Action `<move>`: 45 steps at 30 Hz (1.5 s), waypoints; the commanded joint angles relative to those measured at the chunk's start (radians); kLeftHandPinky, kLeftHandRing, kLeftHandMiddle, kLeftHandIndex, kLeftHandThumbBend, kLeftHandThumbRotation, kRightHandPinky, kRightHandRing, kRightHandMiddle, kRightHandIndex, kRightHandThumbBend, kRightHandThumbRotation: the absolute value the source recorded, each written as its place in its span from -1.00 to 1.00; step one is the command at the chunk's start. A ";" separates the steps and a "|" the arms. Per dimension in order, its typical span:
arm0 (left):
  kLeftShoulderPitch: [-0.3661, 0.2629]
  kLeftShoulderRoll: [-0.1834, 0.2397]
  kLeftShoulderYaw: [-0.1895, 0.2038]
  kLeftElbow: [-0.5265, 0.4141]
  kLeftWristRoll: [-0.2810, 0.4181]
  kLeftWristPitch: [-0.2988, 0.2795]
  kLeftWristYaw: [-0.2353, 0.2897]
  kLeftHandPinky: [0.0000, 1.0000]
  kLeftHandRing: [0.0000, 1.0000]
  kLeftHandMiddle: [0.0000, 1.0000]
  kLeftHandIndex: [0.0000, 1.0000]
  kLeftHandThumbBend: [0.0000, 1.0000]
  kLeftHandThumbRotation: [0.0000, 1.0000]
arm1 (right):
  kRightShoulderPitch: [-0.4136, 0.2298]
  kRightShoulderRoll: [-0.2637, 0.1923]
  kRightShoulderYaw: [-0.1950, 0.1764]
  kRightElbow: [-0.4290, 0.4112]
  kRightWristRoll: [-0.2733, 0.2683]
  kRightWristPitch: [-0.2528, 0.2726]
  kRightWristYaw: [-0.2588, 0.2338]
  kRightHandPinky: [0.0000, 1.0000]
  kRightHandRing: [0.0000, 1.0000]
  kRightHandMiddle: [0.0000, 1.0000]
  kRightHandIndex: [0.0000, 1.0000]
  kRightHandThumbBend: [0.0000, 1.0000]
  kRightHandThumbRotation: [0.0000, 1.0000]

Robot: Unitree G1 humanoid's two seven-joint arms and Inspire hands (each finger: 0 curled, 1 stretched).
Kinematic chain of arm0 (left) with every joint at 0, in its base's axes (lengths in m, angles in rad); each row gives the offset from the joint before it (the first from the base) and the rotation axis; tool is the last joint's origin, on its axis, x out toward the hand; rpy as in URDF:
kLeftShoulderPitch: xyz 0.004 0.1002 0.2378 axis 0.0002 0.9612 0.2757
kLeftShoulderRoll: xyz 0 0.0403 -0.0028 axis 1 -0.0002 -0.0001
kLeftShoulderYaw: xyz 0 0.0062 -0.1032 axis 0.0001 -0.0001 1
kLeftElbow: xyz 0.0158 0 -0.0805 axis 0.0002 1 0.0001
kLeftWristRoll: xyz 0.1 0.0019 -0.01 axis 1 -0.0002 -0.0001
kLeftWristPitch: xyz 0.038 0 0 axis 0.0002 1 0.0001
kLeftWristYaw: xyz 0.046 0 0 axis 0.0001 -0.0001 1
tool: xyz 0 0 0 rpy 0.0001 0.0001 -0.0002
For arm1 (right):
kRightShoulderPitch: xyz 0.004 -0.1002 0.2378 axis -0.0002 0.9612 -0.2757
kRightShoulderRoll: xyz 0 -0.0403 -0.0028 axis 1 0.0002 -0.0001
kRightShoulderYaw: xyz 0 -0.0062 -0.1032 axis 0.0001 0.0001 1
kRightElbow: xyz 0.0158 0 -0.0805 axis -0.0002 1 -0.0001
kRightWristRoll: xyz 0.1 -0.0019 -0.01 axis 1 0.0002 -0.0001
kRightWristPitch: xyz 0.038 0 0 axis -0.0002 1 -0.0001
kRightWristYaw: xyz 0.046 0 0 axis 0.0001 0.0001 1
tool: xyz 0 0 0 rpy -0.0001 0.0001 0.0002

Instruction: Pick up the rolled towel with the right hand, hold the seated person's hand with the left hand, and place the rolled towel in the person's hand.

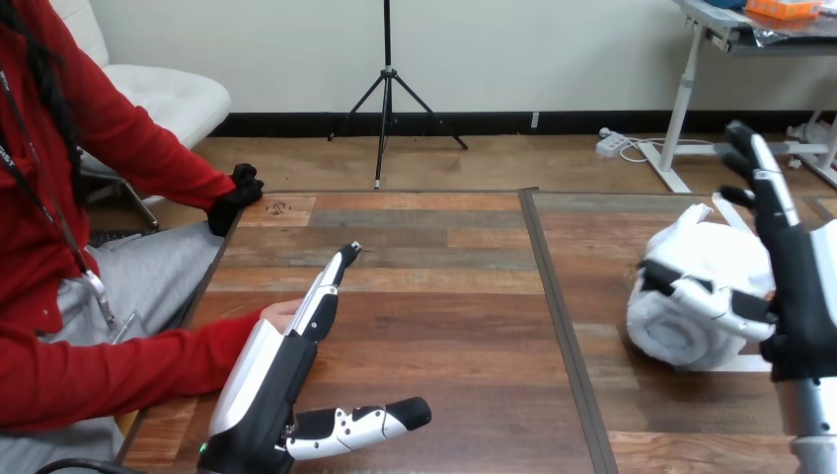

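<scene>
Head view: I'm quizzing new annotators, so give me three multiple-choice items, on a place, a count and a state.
1. Where is the rolled white cloth towel? A in the person's hand; B at the wooden table's right side; C at its left edge.
2. How many robot hands show? A one; B two; C three.
3. The left robot hand's fingers are: A straight; B fisted; C round the towel.
Key: B, it is beside the right robot hand; B, one each side; A, they stretch forward.
</scene>
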 commanded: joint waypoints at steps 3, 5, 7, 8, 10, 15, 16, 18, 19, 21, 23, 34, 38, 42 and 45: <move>-0.050 0.002 0.016 -0.024 0.001 -0.010 0.002 0.92 0.99 1.00 1.00 1.00 0.22 | -0.090 0.003 -0.028 -0.041 0.016 0.062 -0.017 0.76 0.91 0.96 0.93 1.00 0.17; -0.051 0.001 0.016 -0.025 0.001 -0.008 0.001 0.92 0.98 0.99 1.00 1.00 0.22 | -0.092 0.010 -0.032 -0.054 0.025 0.092 -0.017 0.75 0.91 0.96 0.93 1.00 0.19; -0.051 0.001 0.015 -0.026 -0.001 -0.006 -0.002 0.92 0.99 1.00 1.00 1.00 0.22 | -0.094 0.020 -0.036 -0.065 0.044 0.114 -0.008 0.75 0.90 0.96 0.92 1.00 0.19; -0.052 -0.001 0.013 -0.022 -0.010 -0.011 -0.007 0.93 0.99 1.00 1.00 1.00 0.22 | -0.098 0.018 -0.035 -0.068 0.038 0.128 -0.012 0.75 0.90 0.95 0.92 1.00 0.19; -0.055 -0.004 0.012 -0.017 -0.020 -0.017 -0.011 0.93 0.99 0.99 1.00 1.00 0.20 | -0.103 0.014 -0.033 -0.072 0.028 0.143 -0.019 0.74 0.90 0.95 0.94 1.00 0.22; -0.056 -0.006 0.013 -0.021 -0.001 -0.009 -0.002 0.93 0.99 0.99 1.00 1.00 0.20 | -0.117 0.016 -0.035 -0.081 0.051 0.194 -0.004 0.74 0.90 0.96 0.96 1.00 0.23; -0.057 -0.007 0.012 -0.020 -0.002 -0.010 -0.002 0.93 0.99 0.99 1.00 1.00 0.20 | -0.119 0.015 -0.035 -0.083 0.053 0.202 -0.003 0.74 0.90 0.96 0.97 1.00 0.23; -0.055 -0.007 0.013 -0.023 0.010 -0.002 0.004 0.92 0.99 0.99 1.00 1.00 0.22 | -0.133 0.008 -0.034 -0.071 0.058 0.211 0.004 0.73 0.91 0.97 0.98 1.00 0.23; -0.055 -0.008 0.013 -0.024 0.014 0.000 0.006 0.92 0.98 0.99 1.00 1.00 0.22 | -0.136 0.006 -0.034 -0.068 0.060 0.214 0.006 0.73 0.91 0.97 0.98 1.00 0.23; -0.054 -0.008 0.012 -0.025 0.008 -0.002 0.002 0.92 0.99 0.99 1.00 1.00 0.23 | -0.142 0.003 -0.035 -0.075 0.065 0.247 0.012 0.73 0.91 0.97 0.98 1.00 0.24; -0.056 -0.008 0.011 -0.021 0.003 -0.007 -0.001 0.92 0.99 0.99 1.00 1.00 0.22 | -0.149 -0.003 -0.034 -0.073 0.059 0.263 0.009 0.72 0.91 0.97 0.99 1.00 0.25; -0.058 -0.007 0.013 -0.013 0.009 -0.016 0.007 0.94 1.00 1.00 1.00 1.00 0.22 | -0.179 -0.030 -0.028 -0.053 0.023 0.325 -0.006 0.66 0.87 0.94 0.98 1.00 0.29; -0.053 -0.007 0.015 -0.021 0.013 -0.005 0.009 0.94 1.00 0.99 1.00 1.00 0.22 | -0.193 -0.039 -0.029 -0.030 0.029 0.332 0.011 0.64 0.86 0.93 0.98 1.00 0.29; -0.051 -0.008 0.015 -0.020 0.012 -0.005 0.010 0.93 0.99 0.99 1.00 1.00 0.24 | -0.201 -0.044 -0.028 -0.023 0.027 0.347 0.014 0.64 0.86 0.92 0.98 1.00 0.29; -0.049 -0.008 0.014 -0.021 0.007 -0.004 0.006 0.93 1.00 1.00 1.00 1.00 0.24 | -0.203 -0.049 -0.027 -0.025 0.025 0.360 0.020 0.63 0.86 0.92 0.98 1.00 0.28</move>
